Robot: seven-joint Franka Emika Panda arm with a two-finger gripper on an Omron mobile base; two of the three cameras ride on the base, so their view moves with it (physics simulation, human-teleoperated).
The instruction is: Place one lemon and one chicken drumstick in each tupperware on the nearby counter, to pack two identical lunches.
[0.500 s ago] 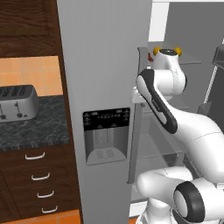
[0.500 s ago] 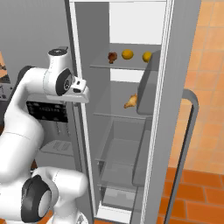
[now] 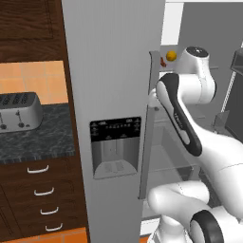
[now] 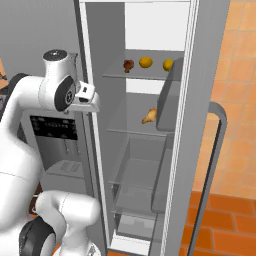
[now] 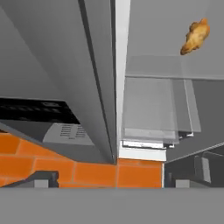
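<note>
Inside the open fridge (image 4: 200, 100), two lemons (image 4: 145, 62) (image 4: 168, 64) and a chicken drumstick (image 4: 129, 64) lie on the top shelf. One of the lemons (image 3: 171, 55) also shows past the door handle in the left base view. A second chicken drumstick (image 4: 149, 116) (image 5: 195, 36) lies on the shelf below. My gripper (image 5: 114, 177) hangs in front of the fridge's left edge and points down at the floor. It is open, with nothing between its fingertips (image 5: 41, 178). The tupperware is out of view.
The closed fridge door with its dispenser (image 3: 115, 147) stands left of the opening. Beyond it the counter (image 3: 33, 142) carries a toaster (image 3: 19, 111) above drawers. The open right-hand door (image 4: 212, 165) swings out over the orange tiled floor (image 5: 87, 170).
The arm's upper joints have risen slightly; the fridge and the food on its shelves have not moved.
</note>
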